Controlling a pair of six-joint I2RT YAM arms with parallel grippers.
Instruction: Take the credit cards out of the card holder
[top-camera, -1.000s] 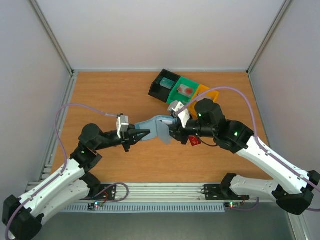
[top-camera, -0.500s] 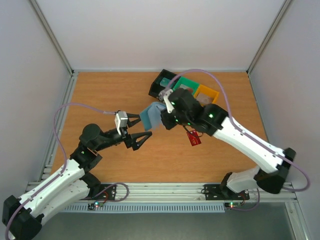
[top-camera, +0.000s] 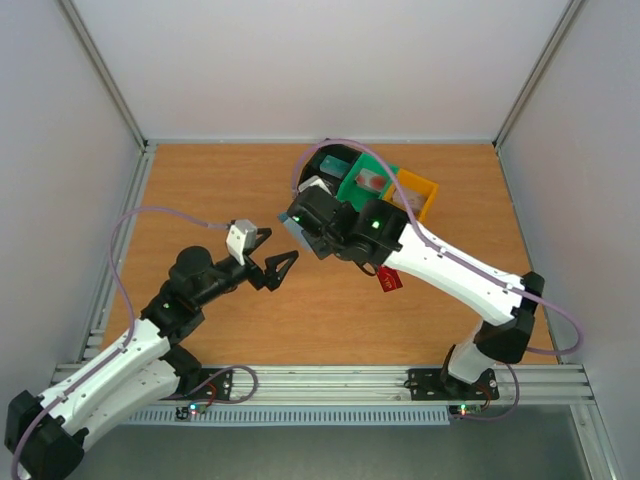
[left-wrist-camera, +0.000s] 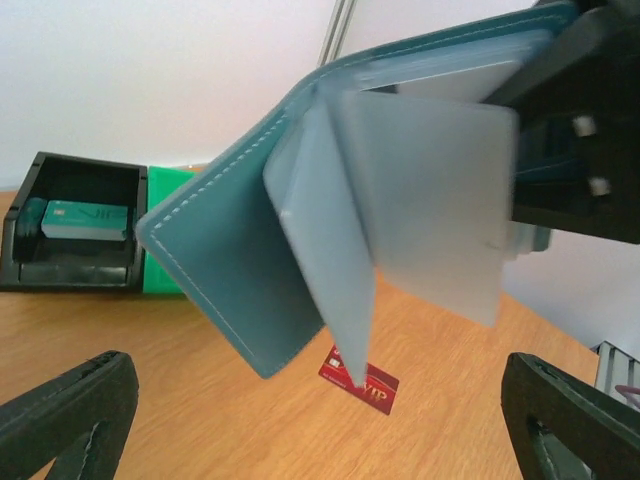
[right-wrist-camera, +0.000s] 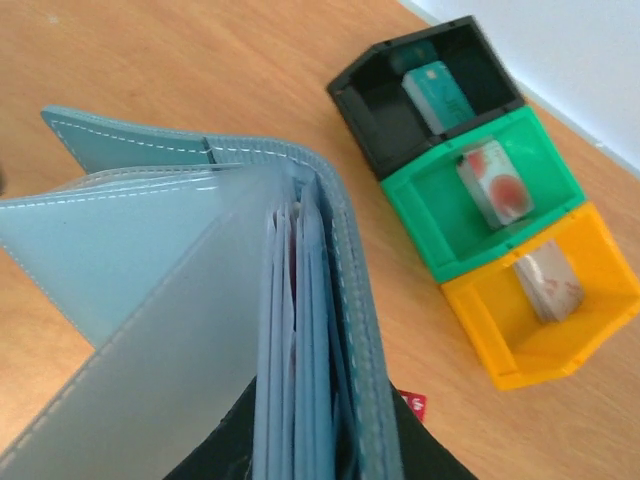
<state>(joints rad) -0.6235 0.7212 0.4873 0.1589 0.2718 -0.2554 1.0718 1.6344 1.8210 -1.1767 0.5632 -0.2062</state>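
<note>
- Table (top-camera: 200, 190): the work surface; the card holder (left-wrist-camera: 230, 270) was not resting on it but was suspended above its middle.
- Right gripper (top-camera: 308, 232): clenched on the fold end of the card holder; the cover hung open and the clear sleeves (left-wrist-camera: 430, 200) fanned downward.
- Left gripper (top-camera: 280, 247): released, empty, fingers (left-wrist-camera: 70, 410) spread wide; the holder lay directly ahead of it and slightly higher, just apart, centred between the fingers in the left wrist view.
- Sleeve orientation: long edges ran roughly upright, free ends toward the table; judged, the left arm was the free and nearer one, and its approach would be straight forward, closing across a thin edge.
- Black bin (left-wrist-camera: 70, 272): beyond the holder; a pale teal card (left-wrist-camera: 85, 218) lay inside it.
- Dark red card (left-wrist-camera: 360, 378): flat on the table below the hanging sleeves; touching neither gripper.
- Sleeve contents: whether any further card sat inside could not be determined.
</note>
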